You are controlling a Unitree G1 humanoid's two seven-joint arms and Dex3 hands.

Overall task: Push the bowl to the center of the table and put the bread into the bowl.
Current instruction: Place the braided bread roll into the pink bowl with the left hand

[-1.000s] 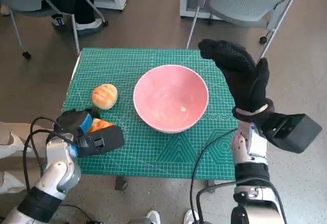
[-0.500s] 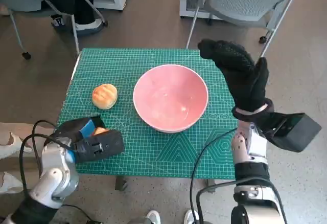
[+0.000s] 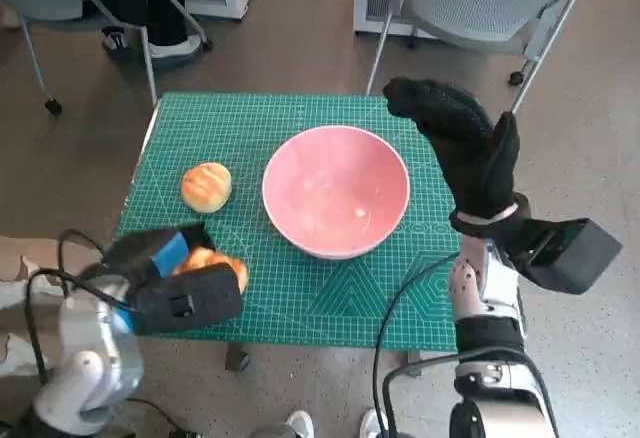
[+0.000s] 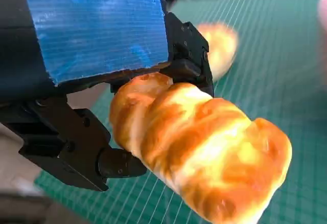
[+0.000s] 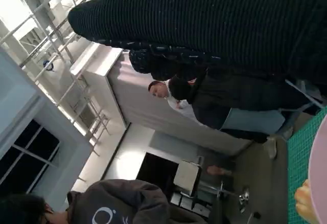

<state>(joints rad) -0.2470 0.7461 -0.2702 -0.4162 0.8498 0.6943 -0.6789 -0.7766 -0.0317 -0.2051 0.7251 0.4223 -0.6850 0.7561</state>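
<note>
Left hand (image 3: 165, 278): grips loaf (image 4: 204, 157), lifted for bowl (image 3: 335, 190). Right hand (image 3: 470, 153): raised, fingers together, holding nothing. Bun (image 3: 207, 186): on mat.

Pink bowl (image 3: 335, 190) mid-table, golden bread (image 4: 204, 152) held aloft

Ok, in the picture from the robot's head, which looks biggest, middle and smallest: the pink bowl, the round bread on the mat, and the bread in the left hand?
1. Pink bowl, clearly biggest.
2-3. Round bread and held bread: unsure, the left hand hides part.
</note>
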